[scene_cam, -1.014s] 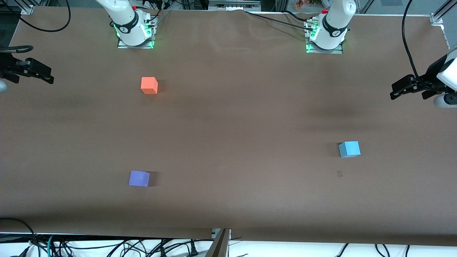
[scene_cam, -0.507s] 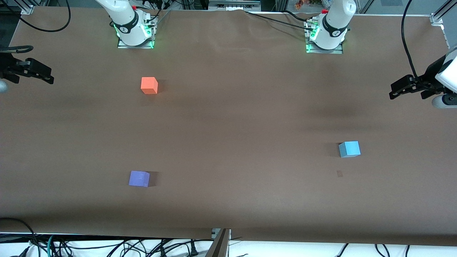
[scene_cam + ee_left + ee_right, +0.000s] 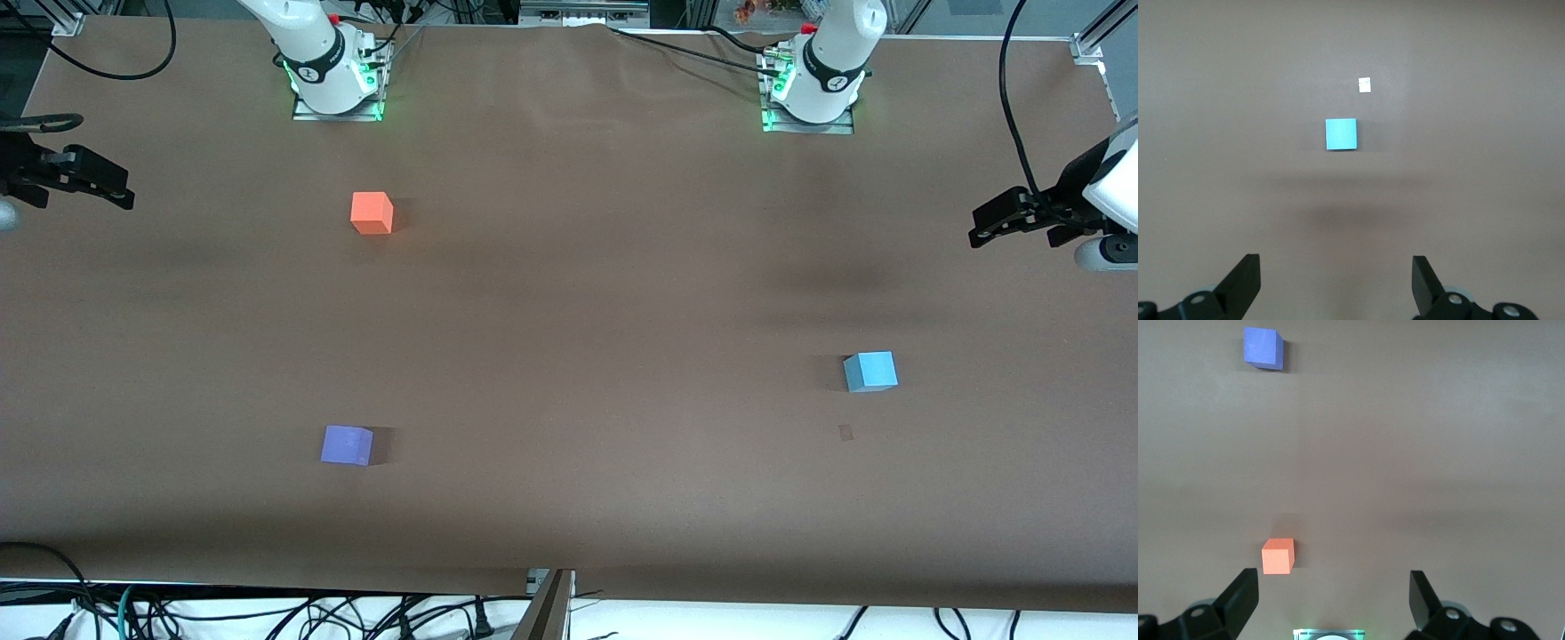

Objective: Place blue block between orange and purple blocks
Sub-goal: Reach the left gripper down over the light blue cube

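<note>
Your left gripper, fingers spread wide and empty over the left arm's end of the brown table, is the one to use, since the light sky-blue matte cube sits at that end while the bright orange-red cube and violet-purple cube lie well apart toward the right arm's end, where the right gripper waits open and empty.

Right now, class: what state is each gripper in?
Left gripper: open, empty, up over the table, blue block in its view.
Right gripper: open, empty, waiting.

Lab: bolted arm bases, cables
</note>
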Motion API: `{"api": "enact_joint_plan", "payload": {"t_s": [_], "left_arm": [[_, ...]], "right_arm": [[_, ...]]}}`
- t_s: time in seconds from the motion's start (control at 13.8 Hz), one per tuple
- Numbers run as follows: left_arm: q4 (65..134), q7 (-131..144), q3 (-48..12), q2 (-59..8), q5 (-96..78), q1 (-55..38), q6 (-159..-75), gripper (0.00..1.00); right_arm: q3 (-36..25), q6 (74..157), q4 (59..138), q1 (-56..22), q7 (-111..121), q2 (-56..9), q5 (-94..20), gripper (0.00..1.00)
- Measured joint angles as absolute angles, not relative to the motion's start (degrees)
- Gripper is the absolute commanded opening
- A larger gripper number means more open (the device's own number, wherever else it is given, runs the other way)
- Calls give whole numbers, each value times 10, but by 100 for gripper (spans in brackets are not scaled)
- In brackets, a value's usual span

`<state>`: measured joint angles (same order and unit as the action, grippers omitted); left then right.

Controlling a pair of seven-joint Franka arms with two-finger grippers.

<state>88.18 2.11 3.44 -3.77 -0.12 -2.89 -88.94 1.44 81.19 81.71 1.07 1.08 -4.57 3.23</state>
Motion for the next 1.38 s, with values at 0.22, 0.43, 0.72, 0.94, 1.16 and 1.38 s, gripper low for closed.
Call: {"api": "enact_joint_plan", "payload": {"t_s": [0.22,0.43,0.72,0.94,1.16,1.38], "left_arm": [[882,21,34,-42,-1,-29,-889,100],[890,21,34,-52,-1,-29,-888,100],[942,21,36,-72,-1,-25,-936,100],[995,21,36,-114,-1,-16,-1023,100],[1023,19,36,-190,-5,-15,-1132,100],[1024,8,36,-268,-29,-13,-1234,100]], "right_arm": [[14,812,817,11,11,-46,32,100],[14,812,817,11,11,-46,32,100],[14,812,817,11,11,-46,32,100],[14,812,817,11,11,-46,32,100],[14,812,817,11,11,-46,32,100],[14,813,817,11,11,-46,32,100]]}}
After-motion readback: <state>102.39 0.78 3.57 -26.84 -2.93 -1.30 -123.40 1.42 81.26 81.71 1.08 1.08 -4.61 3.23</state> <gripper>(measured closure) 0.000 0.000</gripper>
